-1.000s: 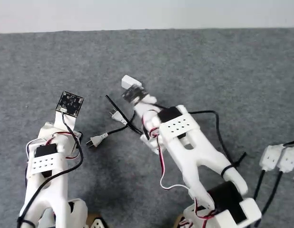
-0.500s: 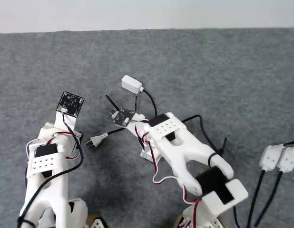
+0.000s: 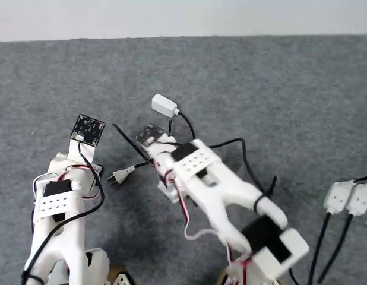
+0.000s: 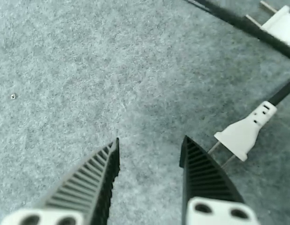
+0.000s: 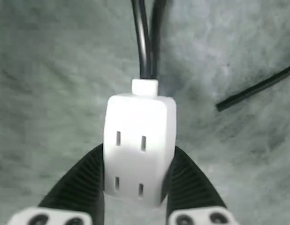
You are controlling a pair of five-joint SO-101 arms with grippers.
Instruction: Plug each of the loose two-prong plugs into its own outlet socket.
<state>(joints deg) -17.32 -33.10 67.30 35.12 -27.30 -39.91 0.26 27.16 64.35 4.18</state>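
Found the right gripper (image 5: 138,151) clamped on a white socket block (image 5: 140,126), one ribbed finger pressed against each long side. Counted two pairs of slots on the block's face and saw two black cords (image 5: 142,37) leaving its far end, away from the gripper. Saw a loose cable end (image 5: 257,89) lying on the grey desk (image 5: 51,70) beyond the block.

Found the left gripper (image 4: 149,143) wide open, nothing between its fingers, low over the desk. Saw a white two-prong plug (image 4: 243,133) lying flat just beside one fingertip, prongs turned toward that finger, its black cord trailing off the other way. Noted a second plug (image 4: 281,21) farther off, partly crossed by a black cable (image 4: 239,22). Saw both plugs lying loose, prongs bare.

In the high view, placed the right arm (image 3: 213,178) in the middle of the frame, stretched toward the upper left, and the left arm (image 3: 56,208) in the lower left corner. Placed the two-prong plug left of centre, on the desk between the two arms. Spotted another white block (image 3: 164,105) above centre, on the desk just ahead of the right arm, a black cord curling from it back under that arm. Spotted a pair of white connectors (image 3: 348,198) on black cords at the right edge, well apart from both arms.
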